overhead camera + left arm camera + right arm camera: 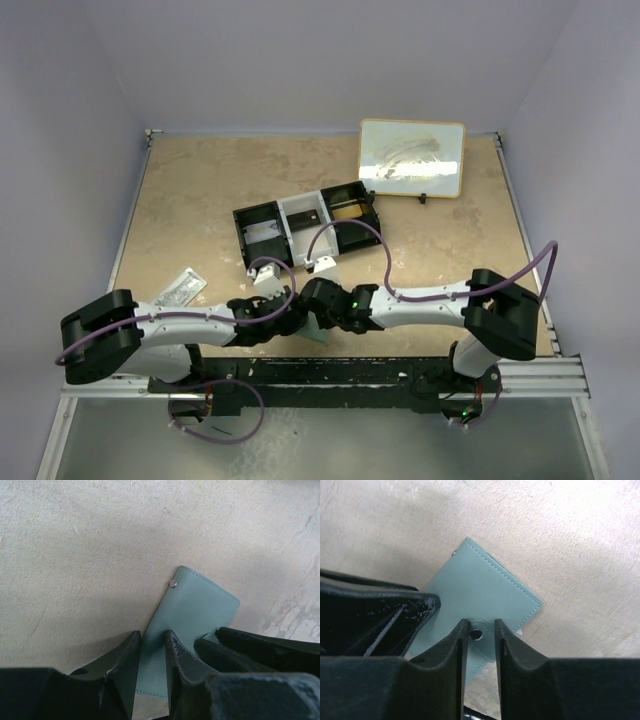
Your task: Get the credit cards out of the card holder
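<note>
Left gripper (151, 635) has its jaws drawn close on the near edge of the card holder (485, 585), one finger over the blue-green cover, and seems to pin it. The right gripper (481, 625) has a narrow gap between its jaws, with the snap tab (476, 634) sitting in it. Whether it actually pinches the tab I cannot tell.

The card holder sits folded on the table (200, 200), just in front of the arm bases, between the two wrists.

The step in hand looks like opening the fold, with no card drawn out yet. Next, the right jaws need a firm hold on the tab and a pull away from the cover while the left keeps the body steady.

Count:
- one card holder
- no credit cards in view
- one three-part tray (243, 232)
- one clear packet (180, 290)
- one framed board (412, 158)
</note>
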`<action>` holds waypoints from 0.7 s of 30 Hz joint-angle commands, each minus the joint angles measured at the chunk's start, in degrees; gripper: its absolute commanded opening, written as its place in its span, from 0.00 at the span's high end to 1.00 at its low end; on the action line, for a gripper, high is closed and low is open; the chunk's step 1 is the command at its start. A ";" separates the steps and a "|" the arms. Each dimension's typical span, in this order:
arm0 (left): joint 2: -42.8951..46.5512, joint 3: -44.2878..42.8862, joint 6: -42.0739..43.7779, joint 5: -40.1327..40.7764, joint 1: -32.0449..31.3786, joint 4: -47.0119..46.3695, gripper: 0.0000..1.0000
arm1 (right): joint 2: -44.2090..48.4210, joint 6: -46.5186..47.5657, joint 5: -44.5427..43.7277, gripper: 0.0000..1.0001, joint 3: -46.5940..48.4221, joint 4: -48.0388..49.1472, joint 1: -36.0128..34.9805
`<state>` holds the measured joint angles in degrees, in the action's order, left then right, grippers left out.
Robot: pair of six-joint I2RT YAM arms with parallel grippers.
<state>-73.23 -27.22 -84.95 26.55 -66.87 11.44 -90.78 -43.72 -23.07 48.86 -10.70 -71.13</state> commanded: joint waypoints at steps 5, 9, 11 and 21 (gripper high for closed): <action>-2.01 1.75 0.62 0.23 0.25 8.31 0.75 | -4.93 -9.12 -7.49 0.86 2.37 -12.31 -0.59; -2.34 2.66 -0.31 0.35 0.25 8.86 0.75 | -3.57 -12.15 -6.25 0.87 1.08 -12.22 -0.60; -2.27 3.36 -0.78 0.35 0.26 8.42 0.75 | -2.83 -12.70 -5.26 0.87 0.04 -11.45 -0.59; -4.56 4.62 -3.82 0.80 0.25 9.84 0.76 | 2.59 -17.22 -5.39 0.89 -4.41 -11.79 0.46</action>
<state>-73.89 -26.35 -87.96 27.40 -66.87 11.00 -89.78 -58.08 -27.55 48.25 -13.37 -71.24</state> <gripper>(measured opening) 0.246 0.120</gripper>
